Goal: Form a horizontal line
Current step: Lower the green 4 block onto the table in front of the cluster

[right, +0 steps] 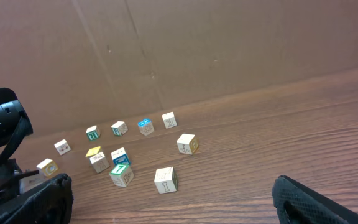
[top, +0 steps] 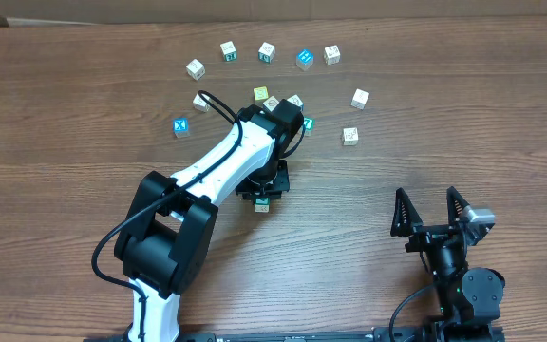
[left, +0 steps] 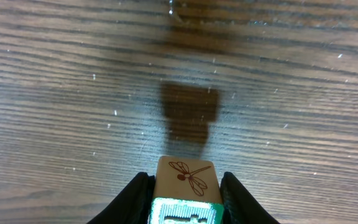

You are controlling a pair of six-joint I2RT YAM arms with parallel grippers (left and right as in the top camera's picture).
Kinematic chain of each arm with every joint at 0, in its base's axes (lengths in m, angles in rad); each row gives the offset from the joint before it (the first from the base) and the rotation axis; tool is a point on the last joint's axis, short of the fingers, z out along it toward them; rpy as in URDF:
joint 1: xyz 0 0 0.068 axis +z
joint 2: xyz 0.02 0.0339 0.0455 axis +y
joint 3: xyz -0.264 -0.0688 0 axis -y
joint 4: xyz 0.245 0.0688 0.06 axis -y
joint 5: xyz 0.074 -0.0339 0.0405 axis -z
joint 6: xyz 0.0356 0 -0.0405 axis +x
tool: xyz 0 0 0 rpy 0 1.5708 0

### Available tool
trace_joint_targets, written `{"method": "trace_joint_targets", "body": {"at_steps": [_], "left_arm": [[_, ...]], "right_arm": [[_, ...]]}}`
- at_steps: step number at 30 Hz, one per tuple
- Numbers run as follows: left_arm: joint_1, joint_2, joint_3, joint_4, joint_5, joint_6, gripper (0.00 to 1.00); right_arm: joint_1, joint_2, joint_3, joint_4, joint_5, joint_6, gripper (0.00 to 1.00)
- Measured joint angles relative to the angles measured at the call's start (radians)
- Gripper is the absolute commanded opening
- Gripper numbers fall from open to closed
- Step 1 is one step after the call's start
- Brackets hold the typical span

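Several small wooden letter blocks lie scattered at the far middle of the table, among them a blue-topped block (top: 305,59) and a plain block (top: 350,136). My left gripper (top: 263,195) is shut on a wooden block (left: 185,180) with a dragonfly drawing and a green face, held above the bare wood, its shadow below. That block peeks out under the gripper in the overhead view (top: 262,205). My right gripper (top: 430,211) is open and empty near the front right. The right wrist view shows a green-topped block (right: 121,173) and a plain block (right: 165,179).
A cardboard wall (right: 197,50) stands behind the table's far edge. The left arm (top: 207,171) reaches diagonally from the front left across the middle. Bare wood lies between the two grippers.
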Motion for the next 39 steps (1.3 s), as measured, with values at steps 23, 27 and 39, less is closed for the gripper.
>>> {"method": "trace_joint_targets", "body": {"at_steps": [23,27,39], "left_arm": [[-0.051,0.000,-0.002,0.005,0.002,-0.060,0.30],[-0.051,0.000,-0.002,0.005,0.004,-0.083,0.31],[-0.051,0.000,-0.002,0.011,0.008,-0.100,0.33]], "right_arm": [[0.000,0.000,0.000,0.000,0.000,0.000,1.00],[0.000,0.000,0.000,0.000,0.000,0.000,1.00],[0.000,0.000,0.000,0.000,0.000,0.000,1.00]]}}
